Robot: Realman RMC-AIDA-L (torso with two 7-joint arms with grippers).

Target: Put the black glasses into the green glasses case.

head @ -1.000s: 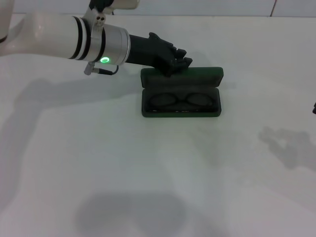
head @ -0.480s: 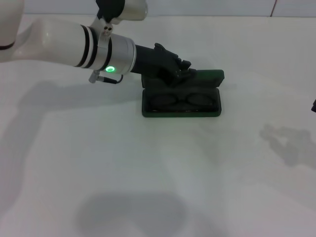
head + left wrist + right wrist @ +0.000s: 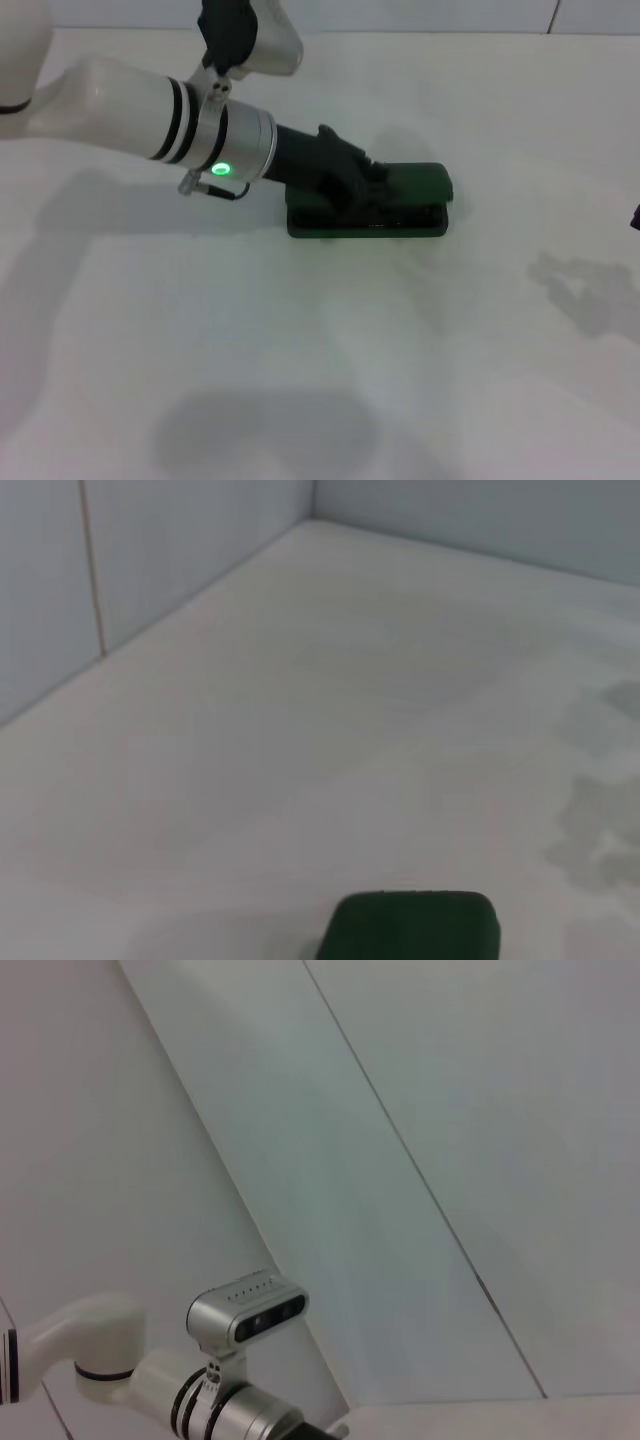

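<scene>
The left gripper [image 3: 365,180], grip state not discernible, is pressed on the green glasses case [image 3: 420,182] lid, whose long axis is laid three-to-nine o'clock.

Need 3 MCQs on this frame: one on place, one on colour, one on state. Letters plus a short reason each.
1. Where is the left gripper?
A. on the case lid
B. off on the bare table
C. out of view

2. What colour is the case?
A. red
B. dark green
C. white

3. How does the lid stand?
A. upright, wide open
B. removed
C. almost down on the base

Key: 1 A, the fingers rest on the lid's left part. 2 B, green in head and left wrist views. 3 C, only a thin gap shows at the front.
</scene>
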